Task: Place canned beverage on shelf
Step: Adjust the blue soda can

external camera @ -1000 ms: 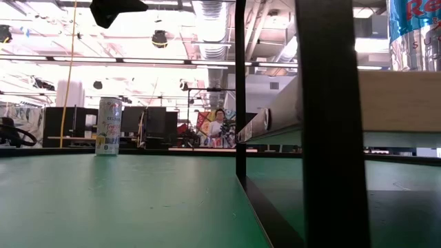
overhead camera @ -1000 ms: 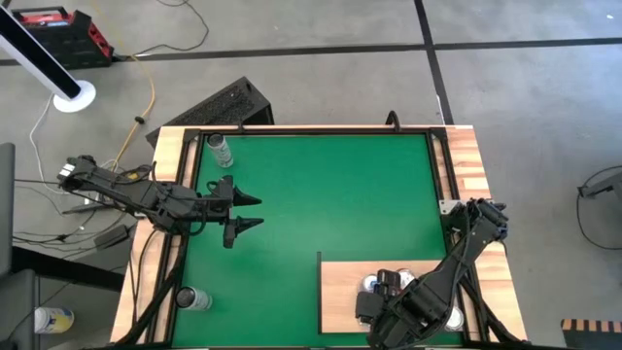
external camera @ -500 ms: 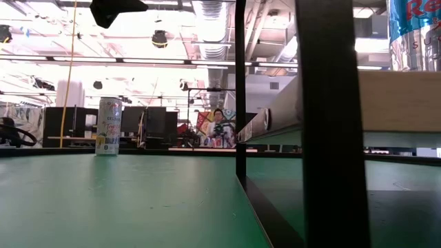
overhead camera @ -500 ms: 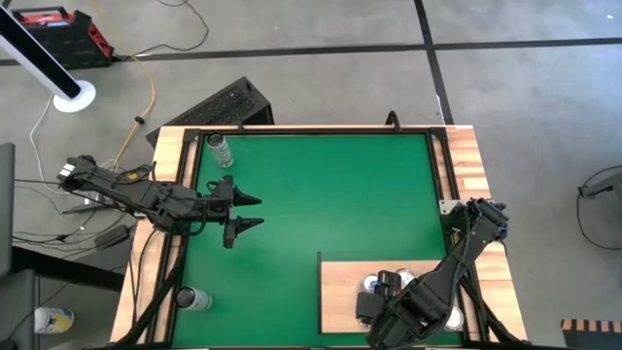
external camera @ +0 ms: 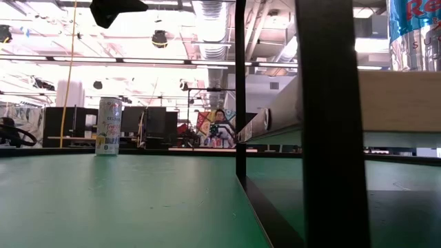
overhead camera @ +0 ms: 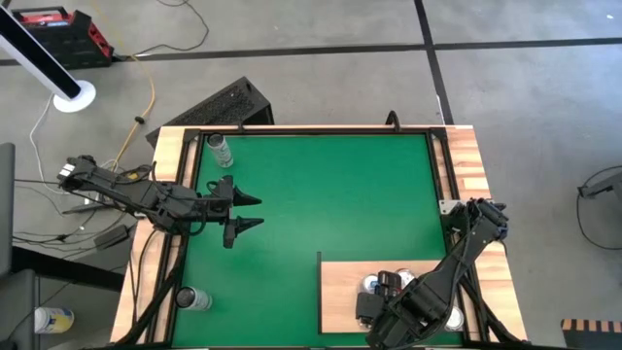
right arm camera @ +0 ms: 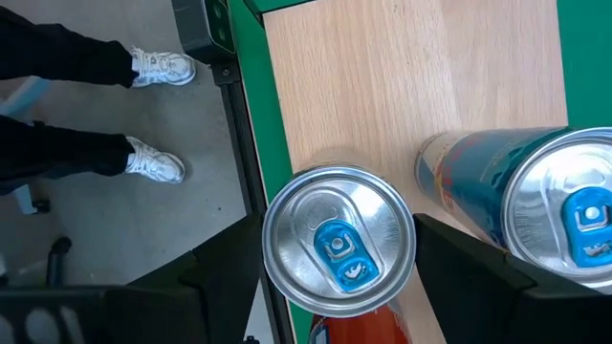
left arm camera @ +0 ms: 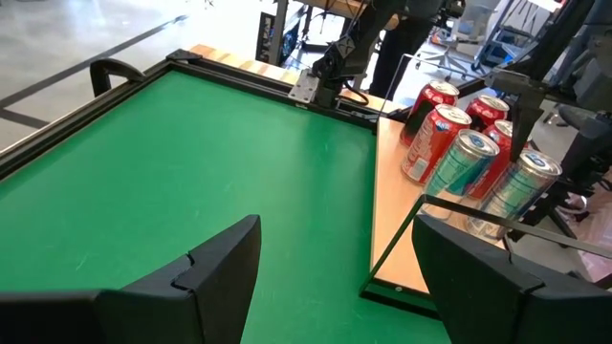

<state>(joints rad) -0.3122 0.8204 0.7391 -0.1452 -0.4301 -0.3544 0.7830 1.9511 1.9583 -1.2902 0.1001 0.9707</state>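
Currently a can (right arm camera: 339, 250) stands upright on the shelf (right arm camera: 411, 86), a pale plain wood panel at the near right corner of the green surface (overhead camera: 321, 194); silver lid with a blue pull tab, another can, red, just visible below the rim. Right claw (right arm camera: 335, 263) sits directly above it, fingers close against its sides. A teal can (right arm camera: 535, 205) stands just beside it, same blue tab. Left wrist view shows six cans grouped on the shelf; labels unreadable. Low view: partial red "Re" lettering on a blue-silver can (external camera: 413, 34). Left claw (overhead camera: 245, 214) hovers open and empty over the surface's left side. Two more cans (overhead camera: 221, 151) (overhead camera: 192, 298) stand along the left edge.
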